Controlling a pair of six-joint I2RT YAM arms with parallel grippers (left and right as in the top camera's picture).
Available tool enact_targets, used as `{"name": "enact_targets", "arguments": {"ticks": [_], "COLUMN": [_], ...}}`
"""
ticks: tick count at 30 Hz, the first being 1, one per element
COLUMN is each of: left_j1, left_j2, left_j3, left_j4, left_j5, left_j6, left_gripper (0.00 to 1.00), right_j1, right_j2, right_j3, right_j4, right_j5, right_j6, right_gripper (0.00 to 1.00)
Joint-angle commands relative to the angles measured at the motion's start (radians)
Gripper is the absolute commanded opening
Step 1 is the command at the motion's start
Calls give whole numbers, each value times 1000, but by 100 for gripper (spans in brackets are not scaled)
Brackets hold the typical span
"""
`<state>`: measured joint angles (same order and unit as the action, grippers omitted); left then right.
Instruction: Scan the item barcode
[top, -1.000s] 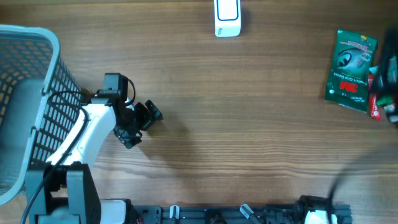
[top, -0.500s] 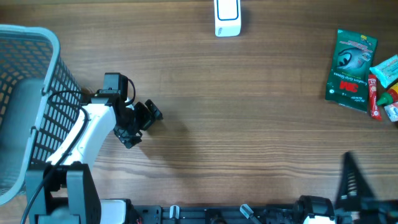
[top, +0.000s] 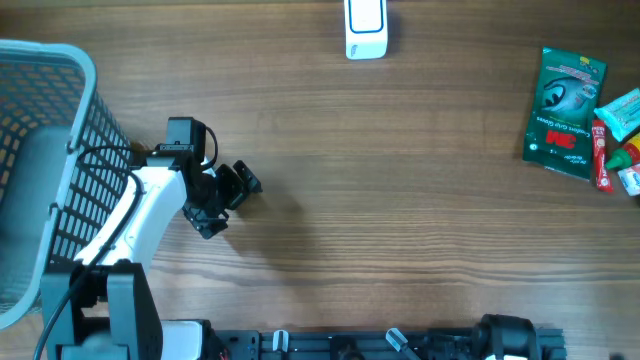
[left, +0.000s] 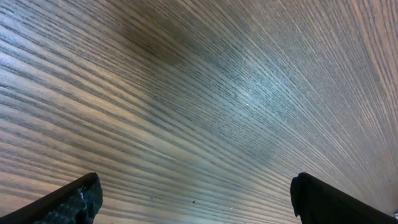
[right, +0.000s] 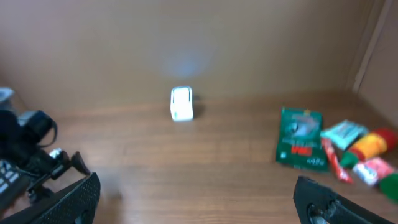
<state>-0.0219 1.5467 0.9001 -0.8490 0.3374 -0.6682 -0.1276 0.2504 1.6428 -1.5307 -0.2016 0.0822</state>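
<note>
fig.: my left tool (top: 232, 205) spread, empty, near left edge of counter (top: 400, 200); my right tool (right: 205, 208) spread, empty, above near edge. green packet (top: 564, 112) flat at right edge, touching small items (top: 620, 150); scanner (top: 365, 28) at far edge. risk: thin flat packet slips from pinch, or neighbours get dragged.

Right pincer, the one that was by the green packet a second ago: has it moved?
Yes. The right pincer has drawn back from the green packet, down and out past the bottom edge of the overhead view.

The green packet (top: 562, 112) carries a red 3M logo; its smaller print is unreadable.
</note>
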Motion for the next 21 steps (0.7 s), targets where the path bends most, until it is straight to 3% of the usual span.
{"name": "enact_targets", "arguments": {"ticks": [1,10,15,21], "left_j1": [5,5,5,5], "left_j2": [4,4,4,4], "left_j3": [1,1,1,1], "left_j4": [0,0,0,0], "left_j5": [-6,-6,-6,-6], "left_j6": [-1,-1,-1,-1], "left_gripper": [100,100,100,100], "right_j1": [0,3,29,44], "right_j2": [-89,-146,-246,-245], "right_j3": [-2,-12,-137,-267], "right_j4": [35,258,345,450], "right_j5": [54,75,76,70], "right_j6": [-4,-4,-5,31], "right_gripper": [100,100,100,100]}}
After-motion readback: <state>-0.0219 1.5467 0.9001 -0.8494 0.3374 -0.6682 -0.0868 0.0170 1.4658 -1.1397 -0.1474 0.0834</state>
